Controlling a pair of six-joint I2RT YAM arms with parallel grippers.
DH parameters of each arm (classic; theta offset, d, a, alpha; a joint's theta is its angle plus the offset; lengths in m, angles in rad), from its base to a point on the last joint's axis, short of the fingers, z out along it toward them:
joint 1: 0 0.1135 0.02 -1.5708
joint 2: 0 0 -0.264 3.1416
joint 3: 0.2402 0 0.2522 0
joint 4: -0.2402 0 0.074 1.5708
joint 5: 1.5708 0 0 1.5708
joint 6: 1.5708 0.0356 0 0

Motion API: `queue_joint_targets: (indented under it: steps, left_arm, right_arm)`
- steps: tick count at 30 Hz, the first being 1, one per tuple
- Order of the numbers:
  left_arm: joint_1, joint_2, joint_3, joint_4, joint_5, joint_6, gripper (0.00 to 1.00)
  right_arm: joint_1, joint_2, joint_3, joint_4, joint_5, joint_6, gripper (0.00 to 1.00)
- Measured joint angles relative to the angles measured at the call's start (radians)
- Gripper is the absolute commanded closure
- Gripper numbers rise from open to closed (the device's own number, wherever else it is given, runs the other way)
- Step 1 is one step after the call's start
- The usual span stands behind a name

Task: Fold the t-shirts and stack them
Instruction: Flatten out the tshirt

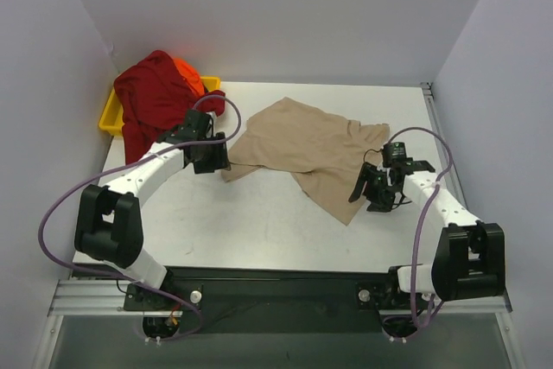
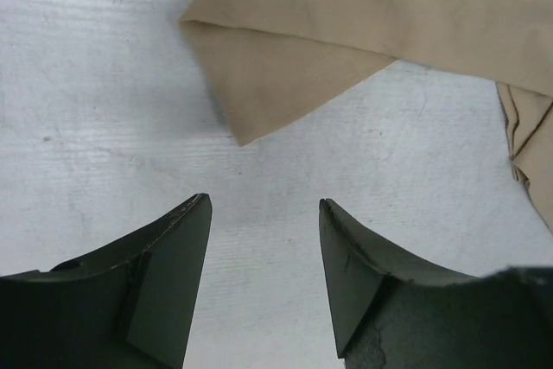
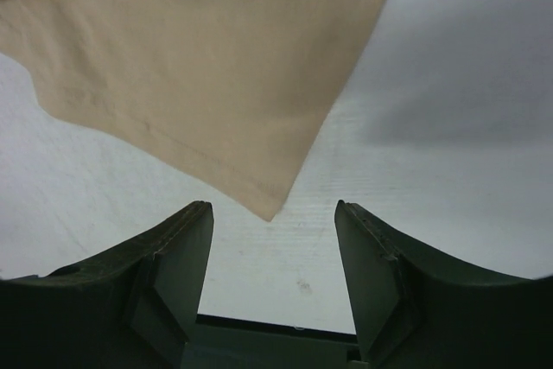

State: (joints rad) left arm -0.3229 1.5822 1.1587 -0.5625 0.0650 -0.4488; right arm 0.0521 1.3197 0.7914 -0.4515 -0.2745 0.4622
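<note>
A tan t-shirt lies crumpled flat on the white table, partly spread. A dark red t-shirt is heaped over the yellow tray, with a bright orange t-shirt peeking out behind it. My left gripper is open and empty, just left of the tan shirt's left corner. My right gripper is open and empty, just right of the shirt's lower corner, which lies a little ahead of the jaws.
The yellow tray sits at the table's back left corner under the red shirt. White walls enclose the table on three sides. The table's near edge, a black strip, shows below my right gripper.
</note>
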Motion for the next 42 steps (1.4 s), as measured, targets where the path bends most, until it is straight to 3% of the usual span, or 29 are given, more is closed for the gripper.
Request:
queue_joint_targets:
  steps: [3,17,31,34,37,39,42]
  left_arm:
    - [0.019,-0.005,-0.031,0.001,-0.001,-0.004,0.37]
    - [0.054,-0.062,-0.08,0.024,-0.001,-0.014,0.37]
    - [0.058,-0.062,-0.102,0.037,-0.001,-0.03,0.37]
    - [0.059,-0.062,-0.109,0.036,-0.001,-0.029,0.37]
    - [0.059,-0.062,-0.109,0.036,-0.001,-0.023,0.37]
    - [0.06,-0.062,-0.114,0.037,-0.001,-0.016,0.37]
    - [0.062,-0.063,-0.138,0.045,0.0,-0.008,0.36]
  right_arm:
    - [0.056,0.0,-0.038,-0.003,-0.01,0.014,0.47]
    - [0.155,0.095,-0.07,-0.008,-0.011,0.035,0.53]
    - [0.198,0.184,-0.047,-0.013,0.004,0.024,0.64]
    - [0.201,0.188,-0.044,-0.013,0.013,0.024,0.69]
    - [0.205,0.202,-0.033,-0.014,0.02,0.024,0.83]
    - [0.205,0.211,-0.027,-0.011,0.025,0.023,0.99]
    - [0.205,0.216,-0.022,-0.01,0.029,0.029,1.0]
